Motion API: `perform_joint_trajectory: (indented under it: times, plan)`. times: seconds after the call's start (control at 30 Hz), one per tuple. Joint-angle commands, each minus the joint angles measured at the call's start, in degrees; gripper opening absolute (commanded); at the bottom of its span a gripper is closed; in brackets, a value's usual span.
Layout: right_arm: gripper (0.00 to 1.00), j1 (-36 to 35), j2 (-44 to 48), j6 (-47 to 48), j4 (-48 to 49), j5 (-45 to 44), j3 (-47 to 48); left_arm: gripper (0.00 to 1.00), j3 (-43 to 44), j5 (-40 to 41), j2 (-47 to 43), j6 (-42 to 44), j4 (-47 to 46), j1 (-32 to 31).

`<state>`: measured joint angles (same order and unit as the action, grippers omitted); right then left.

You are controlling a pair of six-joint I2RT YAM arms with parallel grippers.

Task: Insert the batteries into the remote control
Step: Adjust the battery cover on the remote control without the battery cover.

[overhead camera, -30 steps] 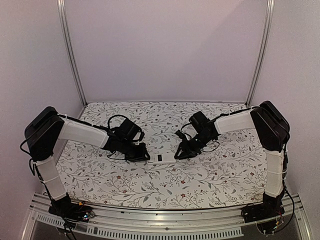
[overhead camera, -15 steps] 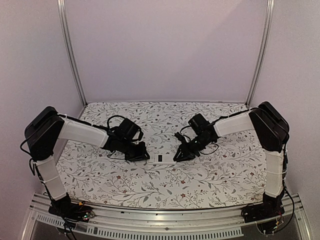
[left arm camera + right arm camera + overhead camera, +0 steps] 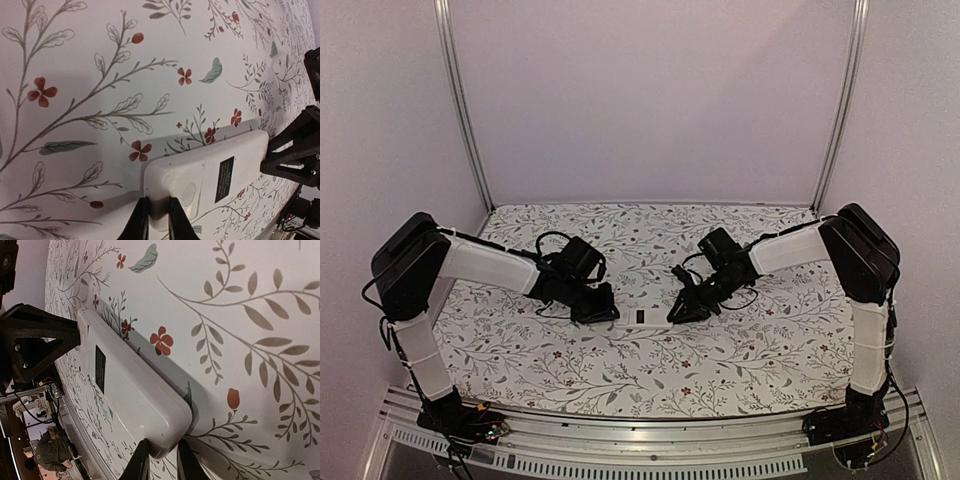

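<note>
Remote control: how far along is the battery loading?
Done: unclear; no batteries show in any view. In hand: left gripper and right gripper each clamp one end of the remote control, white back up. Left: cannot tell whether batteries are already inside; no open recess shows.

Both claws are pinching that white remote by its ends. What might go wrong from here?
The left gripper and right gripper each pinch only the very end of the remote control, so it might slip out. If the two pull or twist unevenly, it could be strained. No batteries show in any view, so loading may stall.
</note>
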<state>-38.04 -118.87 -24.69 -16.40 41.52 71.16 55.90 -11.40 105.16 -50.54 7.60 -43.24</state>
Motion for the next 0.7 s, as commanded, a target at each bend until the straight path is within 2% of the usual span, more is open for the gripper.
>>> perform_joint_trajectory:
  times: [0.0,0.2,0.5,0.67]
  plan:
    - [0.16,-4.6,-0.7,-0.7,4.9,3.4,-1.3,0.12,0.4,-7.7,5.5,-1.2,-2.6,-5.9]
    - [0.18,-5.7,-0.3,-1.6,5.7,4.4,-2.5,0.14,1.5,-8.8,5.8,-1.5,-3.3,-5.9]
    - [0.36,-3.2,3.6,1.0,2.7,1.7,-6.3,0.2,1.2,-4.7,1.7,4.0,2.8,-0.6]
    - [0.45,-3.1,5.8,4.0,-1.9,1.2,-7.3,0.29,3.0,-3.8,0.2,7.3,5.4,0.9]
